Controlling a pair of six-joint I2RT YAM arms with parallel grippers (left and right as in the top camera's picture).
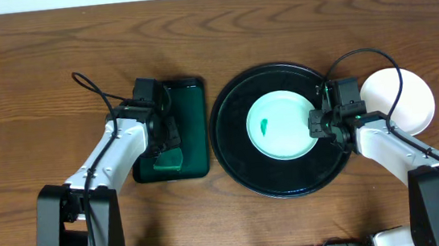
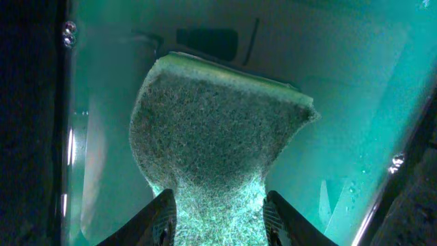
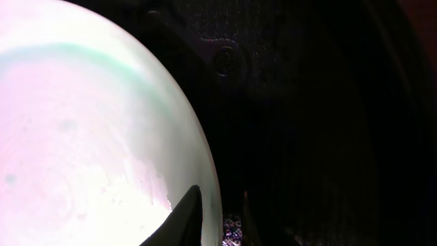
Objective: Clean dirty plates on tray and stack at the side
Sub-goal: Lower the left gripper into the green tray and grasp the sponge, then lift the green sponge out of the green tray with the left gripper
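Note:
One pale mint dirty plate [image 1: 284, 125] with a small green smear [image 1: 265, 125] lies in the middle of the round black tray [image 1: 234, 150]. My right gripper [image 1: 319, 123] is at the plate's right edge. In the right wrist view the gripper [image 3: 218, 220] is shut on the rim of the plate [image 3: 89, 137], with one finger [image 3: 184, 219] on top of it. My left gripper [image 1: 167, 148] hangs over the green rectangular tray [image 1: 190, 110]. In the left wrist view it [image 2: 218, 219] is shut on a green sponge [image 2: 218, 130], which is squeezed narrow between the fingers.
A clean white plate [image 1: 411, 100] sits on the table just right of the black tray, partly behind my right arm. The green tray's wet floor [image 2: 355, 82] glistens under the sponge. Brown wooden table lies all around.

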